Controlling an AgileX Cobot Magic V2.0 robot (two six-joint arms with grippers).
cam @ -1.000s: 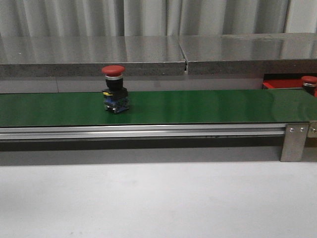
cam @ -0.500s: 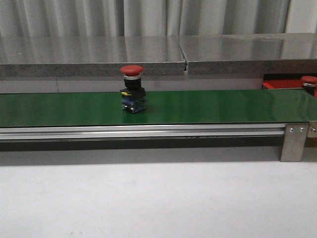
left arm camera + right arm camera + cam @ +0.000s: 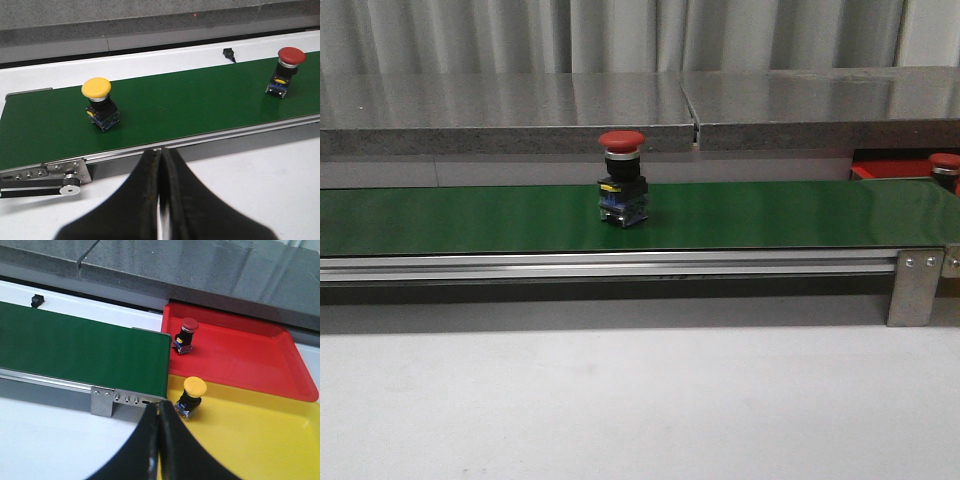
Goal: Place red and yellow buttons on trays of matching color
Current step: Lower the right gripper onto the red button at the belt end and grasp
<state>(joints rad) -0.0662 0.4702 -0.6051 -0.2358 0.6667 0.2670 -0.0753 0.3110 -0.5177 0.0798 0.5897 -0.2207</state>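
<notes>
A red-capped button (image 3: 622,190) stands upright on the green belt (image 3: 770,215); it also shows in the left wrist view (image 3: 284,71). A yellow-capped button (image 3: 100,103) stands further back along the belt. In the right wrist view a red button (image 3: 185,335) stands in the red tray (image 3: 245,360), and a yellow button (image 3: 191,396) stands in the yellow tray (image 3: 260,435). My left gripper (image 3: 160,165) is shut and empty, over the white table in front of the belt. My right gripper (image 3: 159,412) is shut and empty near the belt's end.
A steel bracket with screws (image 3: 914,287) holds the belt's right end, and a roller (image 3: 70,189) sits at its left end. A grey stone ledge (image 3: 620,110) runs behind the belt. A small black sensor (image 3: 229,52) sits behind the belt.
The red button has travelled to the right along the belt, from left of centre to about the middle. Neither gripper shows in the front view.
</notes>
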